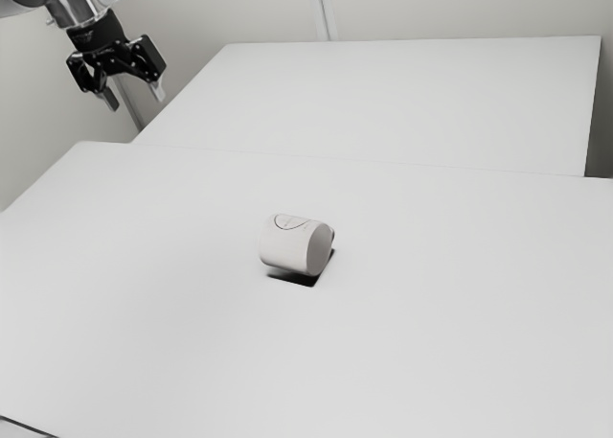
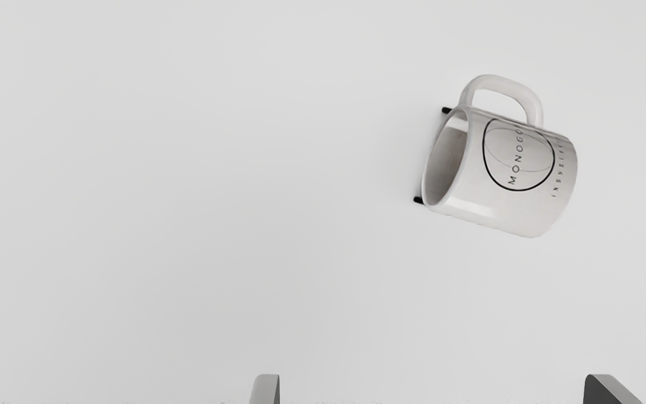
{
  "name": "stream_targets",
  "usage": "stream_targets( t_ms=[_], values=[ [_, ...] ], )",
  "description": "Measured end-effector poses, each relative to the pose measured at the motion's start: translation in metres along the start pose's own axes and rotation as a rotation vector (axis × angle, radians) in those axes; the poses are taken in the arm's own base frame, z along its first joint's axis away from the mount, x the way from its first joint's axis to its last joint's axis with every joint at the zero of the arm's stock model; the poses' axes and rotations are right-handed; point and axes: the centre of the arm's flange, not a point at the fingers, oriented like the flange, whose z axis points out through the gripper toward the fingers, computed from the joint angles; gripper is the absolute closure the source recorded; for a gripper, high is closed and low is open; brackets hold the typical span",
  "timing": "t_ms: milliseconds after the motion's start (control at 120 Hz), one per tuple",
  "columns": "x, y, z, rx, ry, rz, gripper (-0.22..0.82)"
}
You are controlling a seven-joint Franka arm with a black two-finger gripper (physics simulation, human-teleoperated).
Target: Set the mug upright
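High at the exterior view's upper left, my gripper hangs well above the table and apart from the mug. A white mug lies on its side near the middle of the table, its flat base facing the exterior view's right. In the wrist view the mug shows its open mouth, its handle and dark printed lettering with a circle. My gripper is open there, its two fingers wide apart with nothing between them.
The white table carries the mug, with a dark shadow beneath it. Behind it stands a second white tabletop, against pale walls. A thin dark line crosses the exterior view's lower left corner.
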Motion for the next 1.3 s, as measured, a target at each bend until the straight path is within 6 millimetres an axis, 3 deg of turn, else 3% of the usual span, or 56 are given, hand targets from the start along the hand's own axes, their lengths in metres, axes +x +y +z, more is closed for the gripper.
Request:
stream_targets(
  t_ms=[108,200,417,500,617,658,742,800,975,1125,1300],
  values=[
    [-0.002,0.002,0.006,-0.006,-0.018,0.001,0.01],
    [-0.003,0.004,0.04,-0.026,-0.085,-0.003,0.01],
    [-0.021,0.01,0.199,-0.306,-0.276,-0.023,0.01],
    [-0.025,0.011,0.241,-0.435,-0.264,-0.034,0.02],
    [-0.012,-0.002,0.267,-0.555,-0.178,-0.03,0.02],
    [-0.004,-0.028,0.275,-0.596,-0.133,-0.062,0.02],
    [0.006,-0.101,0.29,-0.671,-0.03,-0.159,0.02],
    [0.01,-0.12,0.301,-0.72,0.02,-0.17,0.02],
    [0.014,-0.114,0.325,-0.876,0.112,-0.093,0.02],
    [0.016,-0.102,0.372,-1.013,0.148,-0.065,0.02],
    [0.021,-0.081,0.397,-1.102,0.215,0.001,0.02]
  ],
)
